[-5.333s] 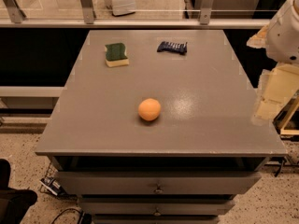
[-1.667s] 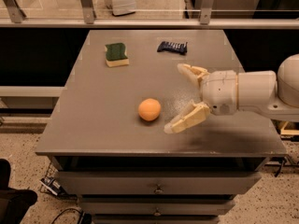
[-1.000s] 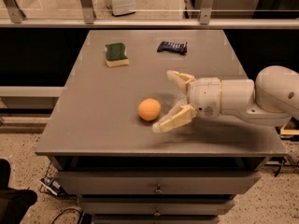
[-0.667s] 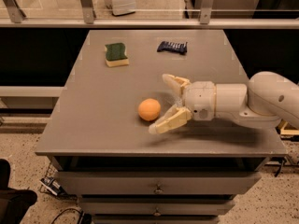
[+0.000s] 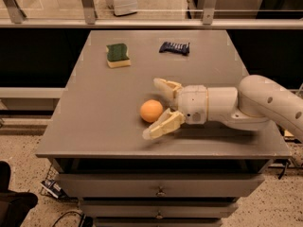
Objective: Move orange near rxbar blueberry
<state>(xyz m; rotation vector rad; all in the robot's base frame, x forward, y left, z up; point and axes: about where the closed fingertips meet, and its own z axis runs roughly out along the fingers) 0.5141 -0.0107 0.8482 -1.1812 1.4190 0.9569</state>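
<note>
The orange (image 5: 151, 110) lies on the grey table (image 5: 99, 122), a little left of its middle towards the front. My gripper (image 5: 156, 108) reaches in from the right with its fingers open, one finger (image 5: 165, 87) behind the orange and the other in front of it. The orange sits between the fingertips, not clamped. The rxbar blueberry (image 5: 174, 47), a dark-blue crinkled wrapper, lies at the back of the table, right of centre, well away from the orange.
A yellow sponge block with a green top (image 5: 118, 55) lies at the back left. A glass rail with metal posts (image 5: 86, 4) runs behind the table. Drawers (image 5: 161, 191) sit below the front edge. The white arm (image 5: 265, 103) crosses the table's right side.
My gripper has moved left across the table from the right side, and its open fingers now straddle the orange. The orange, wrapper and sponge have not moved.
</note>
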